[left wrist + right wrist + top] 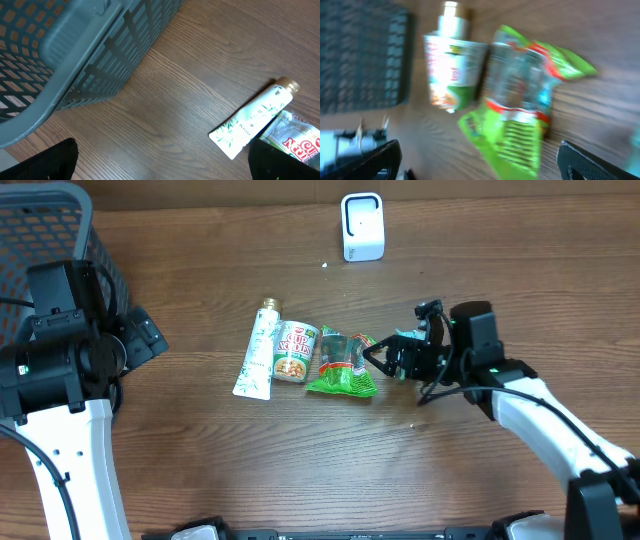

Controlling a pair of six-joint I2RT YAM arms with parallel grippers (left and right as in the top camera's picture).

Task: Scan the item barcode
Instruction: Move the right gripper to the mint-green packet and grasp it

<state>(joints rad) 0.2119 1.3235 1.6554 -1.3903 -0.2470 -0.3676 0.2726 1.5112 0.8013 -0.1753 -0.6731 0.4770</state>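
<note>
Three items lie in a row mid-table: a white tube, a cup of noodles on its side, and a green snack bag. My right gripper is open at the bag's right end, its fingers apart and holding nothing. The right wrist view is blurred; the green bag lies just ahead of the open right gripper, with dark stripes on its near part. No barcode is clearly readable. My left gripper is open over bare wood, left of the tube.
A white scanner stands at the back of the table. A grey mesh basket fills the far left corner, close to the left arm, and its wall shows in the left wrist view.
</note>
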